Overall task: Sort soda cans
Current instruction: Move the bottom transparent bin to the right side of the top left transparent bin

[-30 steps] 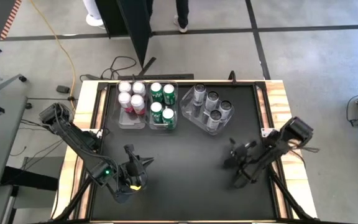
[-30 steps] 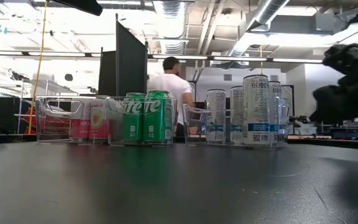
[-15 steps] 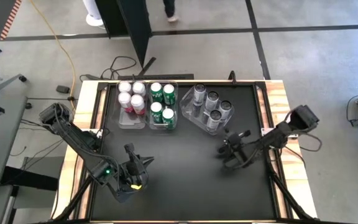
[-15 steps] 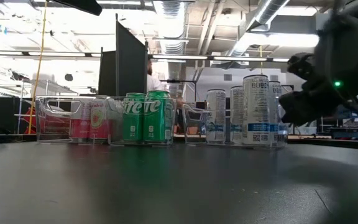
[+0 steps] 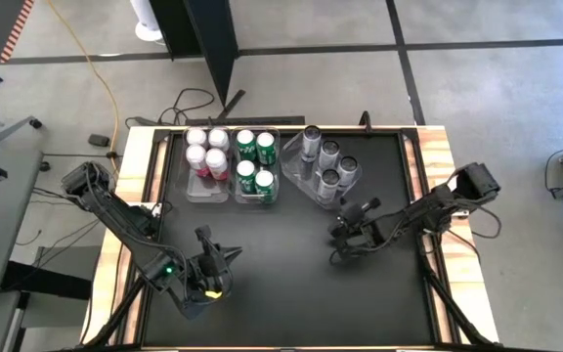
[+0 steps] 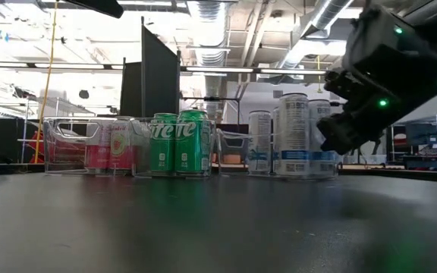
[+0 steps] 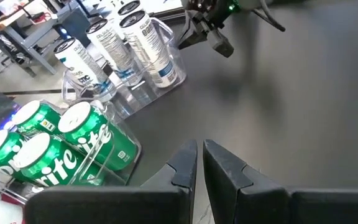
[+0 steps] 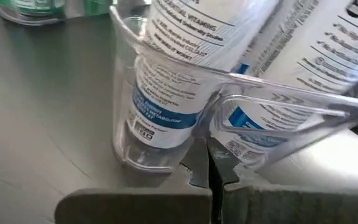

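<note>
The table [image 5: 291, 293] has a black top. At its far edge, toward 12 o'clock in the high view, three clear bins sit in a row.

The first bin [image 5: 192, 188], at about 11 o'clock, holds the four pink cans [image 5: 206, 150]. The middle bin [image 5: 278, 166] touches it and holds the four green cans [image 5: 256, 161]. The third bin [image 5: 301, 182] is just beside the green one, toward 1 o'clock. It is turned at a slant and holds the four grey cans [image 5: 325, 162]. All the cans stand up straight with their silver tops up.

The right arm [image 5: 428, 210] comes in from the table's 3 o'clock edge. It is stretched long and low, reaching in toward the middle. The right gripper [image 5: 342, 227] is at the near corner of the slanted bin, low by the table top. In the right wrist view its two dark fingers [image 8: 219, 168] are pressed together, with their tips right at the clear wall of that bin. They hold nothing.

The left arm [image 5: 115, 220] comes from the 9 o'clock edge and bends down toward 7 o'clock. The left gripper [image 5: 208, 256] rests over the bare table there, well apart from the bins. It points toward about 2 o'clock. Its fingers [image 7: 182, 163] are almost together, with only a thin gap, and nothing is between them.
</note>
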Action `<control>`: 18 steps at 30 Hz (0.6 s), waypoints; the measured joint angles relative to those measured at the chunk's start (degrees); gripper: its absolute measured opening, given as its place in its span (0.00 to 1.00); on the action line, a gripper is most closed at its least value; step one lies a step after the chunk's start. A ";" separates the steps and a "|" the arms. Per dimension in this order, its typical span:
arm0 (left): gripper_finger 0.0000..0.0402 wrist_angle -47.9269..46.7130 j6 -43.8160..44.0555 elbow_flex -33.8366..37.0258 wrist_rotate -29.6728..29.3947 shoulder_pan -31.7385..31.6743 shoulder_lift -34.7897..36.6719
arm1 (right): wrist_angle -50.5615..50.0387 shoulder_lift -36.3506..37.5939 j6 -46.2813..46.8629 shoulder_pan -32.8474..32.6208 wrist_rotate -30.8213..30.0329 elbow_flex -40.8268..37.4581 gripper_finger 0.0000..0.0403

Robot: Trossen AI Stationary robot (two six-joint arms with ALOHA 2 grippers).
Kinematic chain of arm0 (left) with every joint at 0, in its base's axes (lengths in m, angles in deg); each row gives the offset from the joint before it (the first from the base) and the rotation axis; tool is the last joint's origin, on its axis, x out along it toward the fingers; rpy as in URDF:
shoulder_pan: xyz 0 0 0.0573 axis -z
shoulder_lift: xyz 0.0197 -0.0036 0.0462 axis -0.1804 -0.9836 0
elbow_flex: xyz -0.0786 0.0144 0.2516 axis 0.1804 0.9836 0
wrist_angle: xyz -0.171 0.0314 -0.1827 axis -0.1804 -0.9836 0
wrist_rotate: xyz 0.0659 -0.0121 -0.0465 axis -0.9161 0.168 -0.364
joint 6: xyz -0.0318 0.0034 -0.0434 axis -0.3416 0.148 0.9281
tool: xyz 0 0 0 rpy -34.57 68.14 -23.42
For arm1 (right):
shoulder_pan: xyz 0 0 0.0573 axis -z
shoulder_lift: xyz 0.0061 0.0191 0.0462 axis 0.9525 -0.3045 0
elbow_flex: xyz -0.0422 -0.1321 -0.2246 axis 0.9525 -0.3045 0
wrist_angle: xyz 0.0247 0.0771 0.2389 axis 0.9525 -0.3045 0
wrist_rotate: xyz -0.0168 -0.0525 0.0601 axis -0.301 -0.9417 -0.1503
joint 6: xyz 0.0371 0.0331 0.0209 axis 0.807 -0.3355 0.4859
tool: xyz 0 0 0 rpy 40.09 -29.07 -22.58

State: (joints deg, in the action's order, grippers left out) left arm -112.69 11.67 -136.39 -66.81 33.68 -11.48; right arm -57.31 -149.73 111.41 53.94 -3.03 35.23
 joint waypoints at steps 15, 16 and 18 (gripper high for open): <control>0.06 0.00 0.15 0.00 0.11 0.00 0.00 | 20.14 -0.02 -20.01 5.59 6.81 0.00 0.00; 0.06 0.00 0.15 0.00 0.13 0.00 0.00 | 21.15 -0.04 -20.92 6.06 7.35 0.00 0.00; 0.06 0.00 0.17 0.00 0.13 0.00 0.00 | 23.13 -0.04 -22.80 6.97 8.63 0.00 0.00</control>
State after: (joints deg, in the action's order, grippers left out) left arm -112.69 11.84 -136.39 -66.68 33.68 -11.48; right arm -34.18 -149.77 88.61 60.91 5.59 35.23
